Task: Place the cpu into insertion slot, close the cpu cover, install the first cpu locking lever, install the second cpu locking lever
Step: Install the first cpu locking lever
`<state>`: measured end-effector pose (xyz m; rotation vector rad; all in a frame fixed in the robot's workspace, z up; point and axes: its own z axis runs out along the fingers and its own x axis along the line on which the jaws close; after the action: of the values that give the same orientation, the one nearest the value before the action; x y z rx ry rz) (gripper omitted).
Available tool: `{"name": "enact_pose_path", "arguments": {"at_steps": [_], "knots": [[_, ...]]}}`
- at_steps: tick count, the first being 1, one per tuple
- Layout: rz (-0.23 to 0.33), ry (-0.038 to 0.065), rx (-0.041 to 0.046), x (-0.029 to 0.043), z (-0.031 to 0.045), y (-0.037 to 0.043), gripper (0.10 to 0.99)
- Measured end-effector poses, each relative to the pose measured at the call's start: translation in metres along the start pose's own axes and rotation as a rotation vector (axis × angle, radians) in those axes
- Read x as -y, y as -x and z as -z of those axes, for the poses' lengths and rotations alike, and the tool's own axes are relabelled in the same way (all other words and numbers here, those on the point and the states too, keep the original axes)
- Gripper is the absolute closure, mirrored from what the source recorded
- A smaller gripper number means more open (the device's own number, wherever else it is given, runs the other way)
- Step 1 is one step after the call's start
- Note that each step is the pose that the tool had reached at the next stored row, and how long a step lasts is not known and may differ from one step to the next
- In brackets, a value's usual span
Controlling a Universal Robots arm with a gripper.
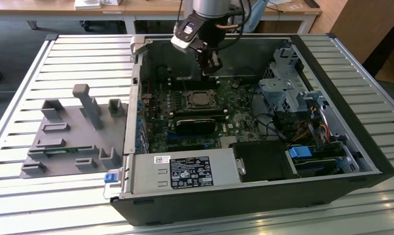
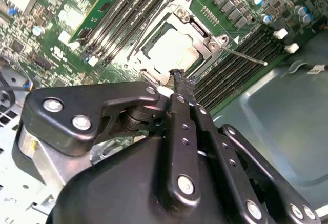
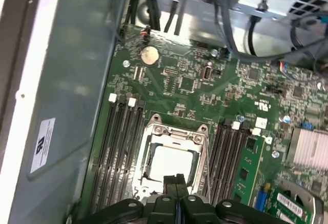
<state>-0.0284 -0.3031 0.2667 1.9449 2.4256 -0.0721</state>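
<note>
On the exterior view's left, a grey fixture block (image 1: 66, 137) lay on the slatted table (image 1: 27, 63), well apart from the work. In the middle, inside the open computer case (image 1: 262, 196), the cpu (image 3: 171, 163) sat in the insertion slot (image 3: 145, 168), with the cpu cover (image 3: 174, 133) seemingly folded down around it. The gripper (image 2: 179, 78) hung just above the socket's edge, its claw pressed together and holding nothing. One locking lever (image 2: 247, 58) jutted out free, so latching the levers looked left to do.
</note>
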Motion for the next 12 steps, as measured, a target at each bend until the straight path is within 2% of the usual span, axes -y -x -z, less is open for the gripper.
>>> {"name": "enact_pose_path", "arguments": {"at_steps": [6, 12], "knots": [[0.067, 0.004, 0.0012, 0.0000, 0.0000, 0.0000, 0.980], [0.173, 0.009, 0.0030, 0.0000, -0.0001, 0.0000, 0.980]]}}
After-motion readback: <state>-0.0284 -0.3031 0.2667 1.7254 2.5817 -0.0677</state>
